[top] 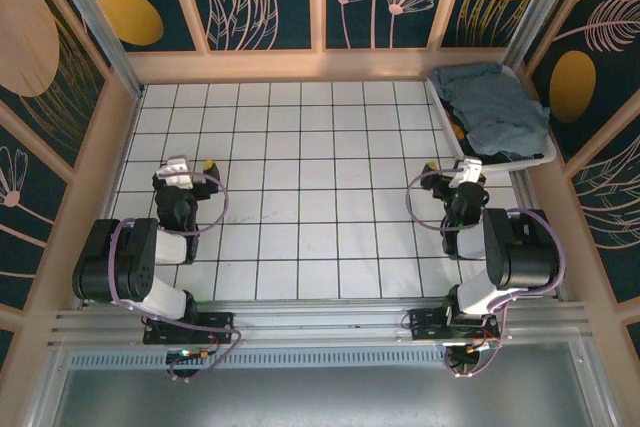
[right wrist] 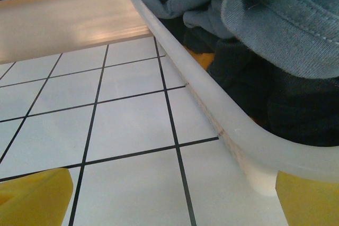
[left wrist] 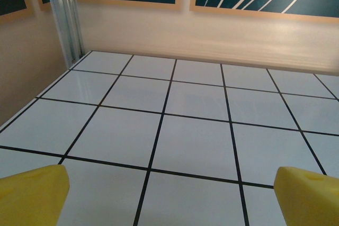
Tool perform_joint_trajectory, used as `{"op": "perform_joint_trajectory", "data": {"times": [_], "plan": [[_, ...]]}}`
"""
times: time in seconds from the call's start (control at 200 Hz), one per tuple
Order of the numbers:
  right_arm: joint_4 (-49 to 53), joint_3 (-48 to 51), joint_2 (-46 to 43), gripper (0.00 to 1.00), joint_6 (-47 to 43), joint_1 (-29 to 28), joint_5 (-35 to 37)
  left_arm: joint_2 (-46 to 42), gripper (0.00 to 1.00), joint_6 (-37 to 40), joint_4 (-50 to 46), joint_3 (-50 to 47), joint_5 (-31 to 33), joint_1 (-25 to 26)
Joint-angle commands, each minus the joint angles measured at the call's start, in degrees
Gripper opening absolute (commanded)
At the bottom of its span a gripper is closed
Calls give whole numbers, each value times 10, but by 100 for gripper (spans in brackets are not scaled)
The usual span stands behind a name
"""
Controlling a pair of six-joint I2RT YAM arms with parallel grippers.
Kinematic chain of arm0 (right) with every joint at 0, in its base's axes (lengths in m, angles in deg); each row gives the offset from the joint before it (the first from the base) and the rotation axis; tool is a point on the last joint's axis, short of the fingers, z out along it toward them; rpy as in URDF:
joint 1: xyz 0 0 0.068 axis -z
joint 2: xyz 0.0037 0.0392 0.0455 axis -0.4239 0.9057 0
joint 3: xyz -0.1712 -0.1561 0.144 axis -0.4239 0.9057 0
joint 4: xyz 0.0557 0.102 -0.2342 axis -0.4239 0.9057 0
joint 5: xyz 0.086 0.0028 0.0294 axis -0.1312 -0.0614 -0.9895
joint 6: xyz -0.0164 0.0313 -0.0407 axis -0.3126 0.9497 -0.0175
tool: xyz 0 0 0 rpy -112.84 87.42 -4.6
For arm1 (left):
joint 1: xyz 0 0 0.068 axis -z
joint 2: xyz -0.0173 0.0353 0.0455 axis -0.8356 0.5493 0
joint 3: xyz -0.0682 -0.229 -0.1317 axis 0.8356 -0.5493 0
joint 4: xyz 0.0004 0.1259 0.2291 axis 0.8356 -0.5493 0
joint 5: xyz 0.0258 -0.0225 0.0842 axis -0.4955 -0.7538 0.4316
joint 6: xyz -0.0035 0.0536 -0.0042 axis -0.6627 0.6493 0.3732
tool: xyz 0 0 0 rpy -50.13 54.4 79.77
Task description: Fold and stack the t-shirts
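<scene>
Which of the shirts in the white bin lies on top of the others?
The blue-grey t-shirt: it is crumpled on top, while the black shirts lie under it and peek out only beside the left and near walls of the bin.

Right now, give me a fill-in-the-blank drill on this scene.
The t-shirts lie heaped ___ the white plastic bin.
The bin sits in the tiled table's far ___ corner.
The left gripper and the right gripper both have jaws ___.
Missing words: inside; right; open.
</scene>
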State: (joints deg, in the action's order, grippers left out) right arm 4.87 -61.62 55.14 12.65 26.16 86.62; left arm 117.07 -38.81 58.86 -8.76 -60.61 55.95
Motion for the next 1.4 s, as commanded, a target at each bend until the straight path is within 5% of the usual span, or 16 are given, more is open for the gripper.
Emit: {"op": "perform_joint_trajectory", "data": {"times": [0.0, 0.06, 0.15, 0.25, 0.31, 0.365, 0.39, 0.5, 0.611, 0.831, 0.986, 1.116, 1.261, 1.391], "plan": [[-38, -1, -1, 99, -4, 2, -3, -4, 99, 9, 4, 9, -5, 3], [-13, -8, -17, 99, -15, -5, -4, -13, 99, 7, 2, 10, 1, 4], [142, -66, -108, 99, -17, -45, 122, -105, 99, -1, -158, 58, 40, 5], [301, -186, -210, 99, 86, -69, 169, -184, 99, -47, -225, 121, 91, 13], [528, -336, -220, 99, 167, -41, 84, -202, 99, -214, -380, 218, 177, 14], [658, -437, -193, 99, 261, -29, 136, -195, 99, -351, -633, 352, 210, 13], [690, -466, -173, 99, 268, -15, 119, -183, 99, -404, -677, 386, 228, 14], [836, -636, -83, 99, 281, 11, 144, -112, 99, -431, -679, 491, 79, 8], [941, -772, 5, 96, 267, 32, 150, -42, 99, -436, -719, 590, -4, 28], [1106, -934, 152, 91, 253, 95, 101, 31, 95, -368, -787, 706, -73, 133], [1141, -927, 206, 84, 261, 117, 54, 44, 87, -362, -782, 689, -103, 210], [1118, -896, 215, 63, 276, 118, 31, 52, 74, -379, -769, 669, -120, 250], [1059, -869, 159, 0, 291, 114, 37, 55, 56, -372, -788, 687, -113, 267], [996, -860, 88, 0, 285, 104, 38, 50, 49, -350, -819, 716, -79, 269]]}}
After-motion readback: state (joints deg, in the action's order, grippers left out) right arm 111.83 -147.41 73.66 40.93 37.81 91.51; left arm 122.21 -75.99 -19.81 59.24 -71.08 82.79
